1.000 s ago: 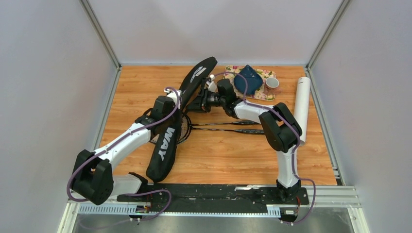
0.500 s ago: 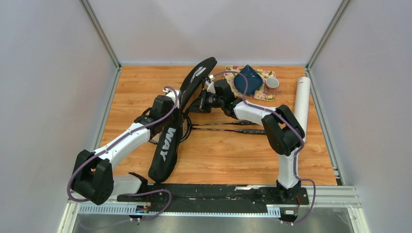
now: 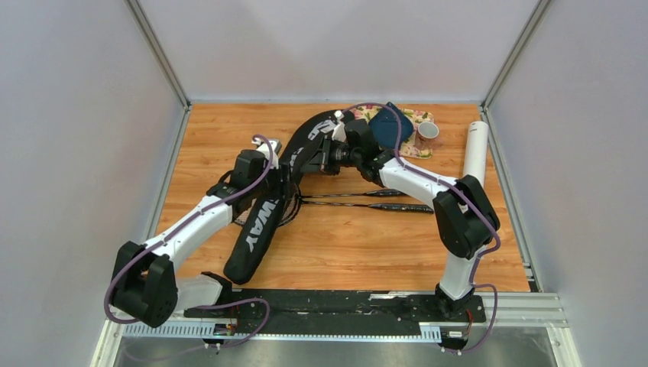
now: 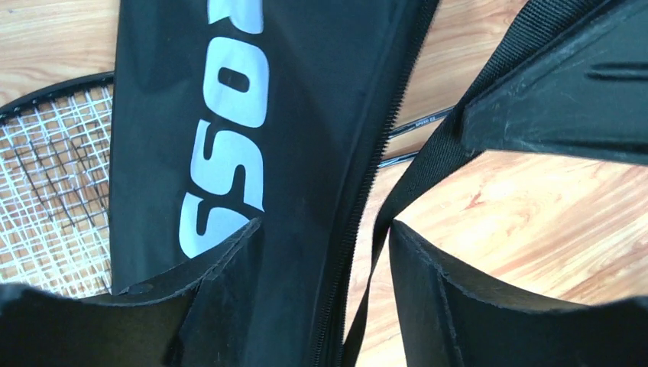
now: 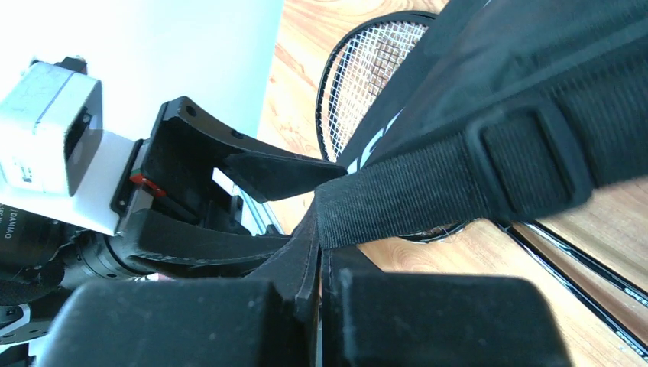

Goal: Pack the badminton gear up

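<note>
Left gripper (image 4: 325, 229) has let go: its fingers are now spread, astride the edge of the racket cover (image 3: 256, 229) mid-table. Right gripper (image 5: 321, 264) is clenched on the cover's strap (image 5: 428, 183) and has dragged the far end right, toward the tray (image 3: 425, 118). The cover is now bent, near end swung left. Rackets (image 3: 359, 200) unmoved, heads under the cover, handles pointing right. Tube (image 3: 475, 160) lies along the right edge.

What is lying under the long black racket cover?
A strung racket head shows at the edge of the racket cover, and two shafts stick out beside it. The covered part of the heads, and anything else beneath, cannot be seen.
</note>
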You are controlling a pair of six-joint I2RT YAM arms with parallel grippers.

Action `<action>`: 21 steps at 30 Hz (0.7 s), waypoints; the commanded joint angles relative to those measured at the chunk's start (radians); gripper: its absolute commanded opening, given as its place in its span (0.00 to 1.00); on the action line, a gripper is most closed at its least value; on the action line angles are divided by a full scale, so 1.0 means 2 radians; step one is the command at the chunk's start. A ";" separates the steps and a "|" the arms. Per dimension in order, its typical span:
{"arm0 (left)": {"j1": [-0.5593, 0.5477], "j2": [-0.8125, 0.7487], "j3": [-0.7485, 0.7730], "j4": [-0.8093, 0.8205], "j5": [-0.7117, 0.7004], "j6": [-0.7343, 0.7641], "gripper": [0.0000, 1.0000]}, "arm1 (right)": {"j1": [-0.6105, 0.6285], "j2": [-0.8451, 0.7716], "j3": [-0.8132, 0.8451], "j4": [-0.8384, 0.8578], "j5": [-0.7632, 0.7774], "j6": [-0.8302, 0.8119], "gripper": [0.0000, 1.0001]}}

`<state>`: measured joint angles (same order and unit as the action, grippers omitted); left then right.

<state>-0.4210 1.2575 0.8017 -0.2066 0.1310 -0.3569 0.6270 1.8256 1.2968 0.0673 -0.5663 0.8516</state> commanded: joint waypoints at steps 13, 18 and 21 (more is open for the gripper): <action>0.014 -0.001 0.016 -0.002 0.054 0.000 0.48 | -0.001 -0.007 0.039 0.023 -0.046 0.054 0.00; 0.014 -0.005 0.013 0.014 0.040 -0.030 0.00 | -0.014 -0.015 0.035 -0.032 -0.030 0.012 0.27; 0.014 -0.021 -0.005 0.046 0.042 -0.056 0.00 | -0.024 -0.044 0.013 -0.070 0.000 -0.016 0.51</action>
<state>-0.3969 1.2724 0.8043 -0.2016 0.2226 -0.3908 0.6109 1.8225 1.3285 0.0189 -0.6243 0.9073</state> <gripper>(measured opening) 0.008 0.435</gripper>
